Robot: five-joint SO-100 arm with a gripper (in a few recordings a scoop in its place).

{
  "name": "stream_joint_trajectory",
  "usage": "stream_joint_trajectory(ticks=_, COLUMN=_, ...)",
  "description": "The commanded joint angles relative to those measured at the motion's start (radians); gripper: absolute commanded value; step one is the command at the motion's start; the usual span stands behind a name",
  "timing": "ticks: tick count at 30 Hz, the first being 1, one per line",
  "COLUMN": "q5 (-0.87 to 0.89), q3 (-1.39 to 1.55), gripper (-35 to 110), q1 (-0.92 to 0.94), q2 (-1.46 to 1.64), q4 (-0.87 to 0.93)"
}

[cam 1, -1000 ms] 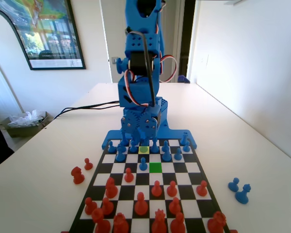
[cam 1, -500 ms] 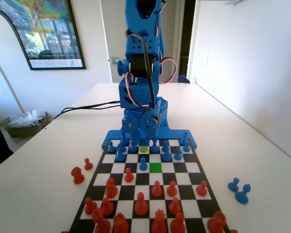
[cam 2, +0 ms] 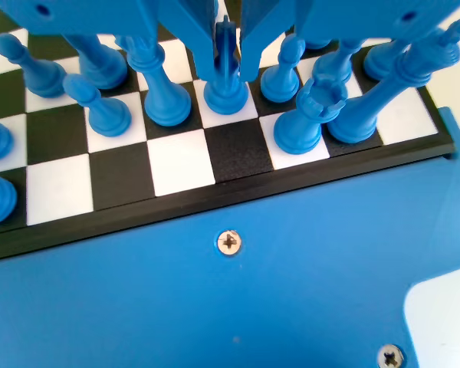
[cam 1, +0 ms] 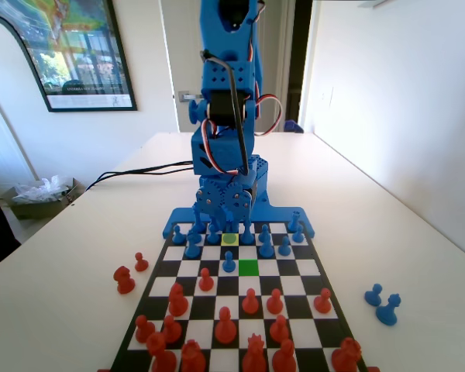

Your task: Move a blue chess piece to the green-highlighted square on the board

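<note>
Fixed view: my gripper (cam 1: pixel 221 221) is down low over the board's (cam 1: pixel 310 329) back rows, and the green-highlighted square (cam 1: pixel 249 267) sits bare, so the move isn't made yet. Wrist view: jaws slightly parted around a slim blue chess piece (cam 2: pixel 225 73) on its white square; whether they pinch it, I cannot tell. Lift and carry remain. No readable writing.
</note>
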Motion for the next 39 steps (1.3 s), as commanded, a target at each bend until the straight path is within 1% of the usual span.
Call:
stream_joint_trajectory(ticks=1, q5=-0.021, q3=-0.017, gripper=1, q1=0.014, q2=0.02, q4=0.005)
stream_joint_trajectory(ticks=10, q5=-0.014, q3=-0.031, gripper=1, q1=0.012, q2=0.023, q4=0.011)
stream_joint_trajectory(ticks=25, q5=0.029, q3=-0.207, gripper=1, q1=0.012, q2=0.101, q4=0.252)
stream_joint_trajectory(ticks=35, q5=0.141, q3=-0.374, gripper=1, q1=-0.048, q2=0.092, q4=0.342)
stream_joint_trajectory(ticks=39, q5=0.169, q3=-0.416, gripper=1, q1=-0.074, q2=0.077, q4=0.353)
